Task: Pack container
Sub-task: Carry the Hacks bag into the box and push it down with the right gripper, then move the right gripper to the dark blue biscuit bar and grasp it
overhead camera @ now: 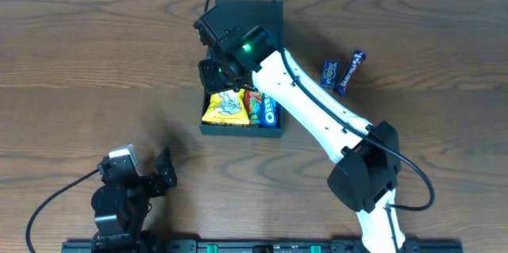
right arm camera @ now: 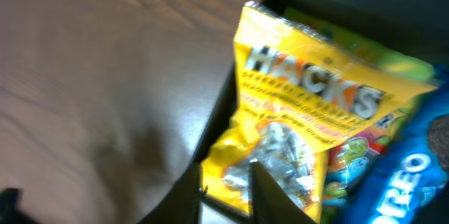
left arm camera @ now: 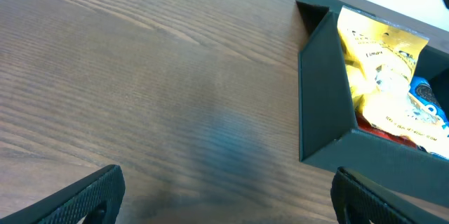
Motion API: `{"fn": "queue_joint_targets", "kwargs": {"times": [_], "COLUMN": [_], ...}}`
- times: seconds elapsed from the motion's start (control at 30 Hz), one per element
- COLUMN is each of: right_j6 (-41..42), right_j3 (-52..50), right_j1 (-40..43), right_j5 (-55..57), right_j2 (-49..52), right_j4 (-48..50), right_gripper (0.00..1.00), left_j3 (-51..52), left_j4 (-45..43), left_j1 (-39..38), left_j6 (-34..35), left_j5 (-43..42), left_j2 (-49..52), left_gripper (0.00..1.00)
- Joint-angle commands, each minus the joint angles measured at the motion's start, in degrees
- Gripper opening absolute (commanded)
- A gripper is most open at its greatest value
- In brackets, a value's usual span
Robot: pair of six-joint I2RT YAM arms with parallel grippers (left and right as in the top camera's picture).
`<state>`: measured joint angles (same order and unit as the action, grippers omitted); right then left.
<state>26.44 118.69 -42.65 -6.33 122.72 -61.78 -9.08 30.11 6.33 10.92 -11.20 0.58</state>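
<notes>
The dark teal container (overhead camera: 238,132) stands at the table's middle with its flap lid (overhead camera: 254,13) open at the back. Inside lie a yellow Hacks packet (overhead camera: 225,109), a blue Oreo packet (overhead camera: 270,112) and a colourful packet between them. My right gripper (overhead camera: 225,86) hangs over the box's left half. In the right wrist view its fingers (right arm camera: 226,175) are nearly closed on the lower end of the yellow packet (right arm camera: 309,90), beside the Oreo packet (right arm camera: 407,175) and the box wall (right arm camera: 217,112). My left gripper (overhead camera: 163,170) is open and empty near the front left.
Two blue snack packets (overhead camera: 341,70) lie on the wood table right of the box. The left wrist view shows my open left fingers (left arm camera: 226,182) over bare table, with the box (left arm camera: 323,97) and yellow packet (left arm camera: 379,62) to the right. The right arm spans from the front right base.
</notes>
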Motion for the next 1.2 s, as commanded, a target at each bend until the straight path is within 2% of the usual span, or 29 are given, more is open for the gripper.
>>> {"fn": "queue_joint_targets", "kwargs": {"times": [0.0,0.2,0.37,0.53,0.63,0.73,0.8,0.93,1.17], "right_j6": [-2.4,-3.0,-4.8,-5.3,-5.9,-7.5,-7.8,-8.9,-4.7], "right_j3": [-0.3,-0.3,-0.3,0.0,2.1,3.5,3.5,3.5,2.3], "right_j1": [0.3,0.4,0.3,0.6,1.5,2.9,4.4,9.1,24.5], "right_j5": [4.6,7.5,8.0,8.0,8.0,8.9,11.7,18.0,19.2], "right_j2": [1.8,7.3,10.5,9.4,5.6,0.5,-2.3,-5.2,-3.1], "right_j4": [0.3,0.8,2.9,4.8,3.7,4.2,4.6,2.8,-4.0], "right_gripper": [0.14,0.09,0.21,0.22,0.35,0.57,0.62,0.63,0.63], "left_j3": [0.8,0.8,0.8,0.8,0.8,0.8,0.8,0.8,0.8], "left_j4": [0.0,0.0,0.0,0.0,0.0,0.0,0.0,0.0,0.0], "left_j1": [0.0,0.0,0.0,0.0,0.0,0.0,0.0,0.0,0.0], "left_j6": [-0.2,-0.2,-0.2,-0.2,-0.2,-0.2,-0.2,-0.2,-0.2], "left_j5": [-0.2,-0.2,-0.2,-0.2,-0.2,-0.2,-0.2,-0.2,-0.2], "left_j2": [-0.3,-0.3,-0.3,-0.3,-0.3,-0.3,-0.3,-0.3,-0.3], "left_gripper": [0.95,0.95,0.95,0.95,0.95,0.95,0.95,0.95,0.95]}}
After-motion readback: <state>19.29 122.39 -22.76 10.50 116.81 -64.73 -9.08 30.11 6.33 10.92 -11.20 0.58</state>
